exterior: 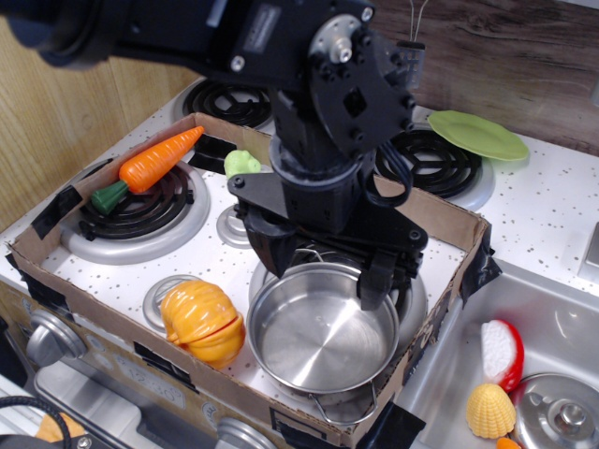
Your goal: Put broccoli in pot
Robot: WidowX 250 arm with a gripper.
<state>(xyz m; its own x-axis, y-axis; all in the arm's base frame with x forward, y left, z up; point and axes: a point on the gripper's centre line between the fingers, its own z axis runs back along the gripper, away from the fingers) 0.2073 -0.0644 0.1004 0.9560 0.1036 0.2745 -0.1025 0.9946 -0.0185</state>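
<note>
The broccoli, a small pale lime-green lumpy toy, lies on the stove top inside the cardboard frame, between the two left burners and just left of the arm. The pot, shiny steel with low sides, stands empty at the front of the frame. My black gripper hangs over the pot's far rim. Its two fingers are spread wide with nothing between them. It is to the right of the broccoli and nearer the front.
An orange carrot lies on the left burner. An orange pumpkin-like toy sits left of the pot. A low cardboard wall rings the work area. A green plate is at the back right. The sink holds toys and a lidded pan.
</note>
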